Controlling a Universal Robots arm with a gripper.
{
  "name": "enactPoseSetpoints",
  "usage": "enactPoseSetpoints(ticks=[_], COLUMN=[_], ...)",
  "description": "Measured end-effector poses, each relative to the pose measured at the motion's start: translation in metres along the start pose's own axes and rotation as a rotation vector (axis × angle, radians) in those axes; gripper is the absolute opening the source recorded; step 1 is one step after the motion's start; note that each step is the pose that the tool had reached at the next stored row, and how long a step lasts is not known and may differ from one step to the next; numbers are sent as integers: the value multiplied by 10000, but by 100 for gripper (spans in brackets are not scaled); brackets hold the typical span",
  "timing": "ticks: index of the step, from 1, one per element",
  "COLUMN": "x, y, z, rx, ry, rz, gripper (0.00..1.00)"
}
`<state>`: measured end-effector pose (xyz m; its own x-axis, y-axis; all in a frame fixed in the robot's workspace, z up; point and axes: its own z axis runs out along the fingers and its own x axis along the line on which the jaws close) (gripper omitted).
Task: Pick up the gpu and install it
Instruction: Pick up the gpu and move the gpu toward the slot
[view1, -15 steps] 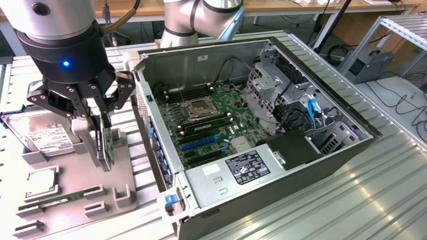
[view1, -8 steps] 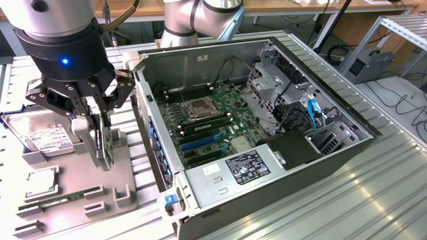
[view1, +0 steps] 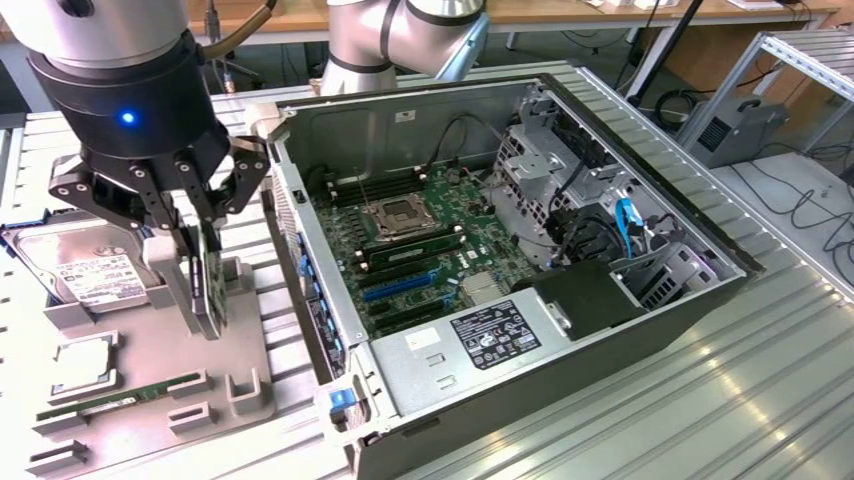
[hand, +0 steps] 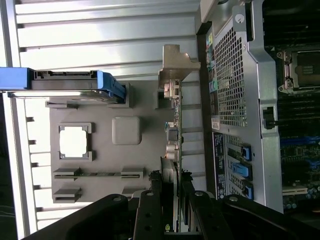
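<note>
Where the jaws meet, they are clamped on the gpu: one card, standing on edge between them, grey holder beneath. Long axis level, with its silver bracket end pointing away from the jaws. Beside the jaws: one hard drive, one open case.

The arm bends over at the back, and its thick wrist points straight down with a small blue light on it. The gripper hangs under the wrist. Its two fingers squeeze the thin gpu from both sides.
</note>
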<state>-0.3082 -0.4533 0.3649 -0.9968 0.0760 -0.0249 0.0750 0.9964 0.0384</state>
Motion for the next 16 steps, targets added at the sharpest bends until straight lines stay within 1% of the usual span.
enactPoseSetpoints(ticks=[16], x=[-1], y=[3], z=[-41], rx=[0], ry=[0], rz=[1], gripper=[26])
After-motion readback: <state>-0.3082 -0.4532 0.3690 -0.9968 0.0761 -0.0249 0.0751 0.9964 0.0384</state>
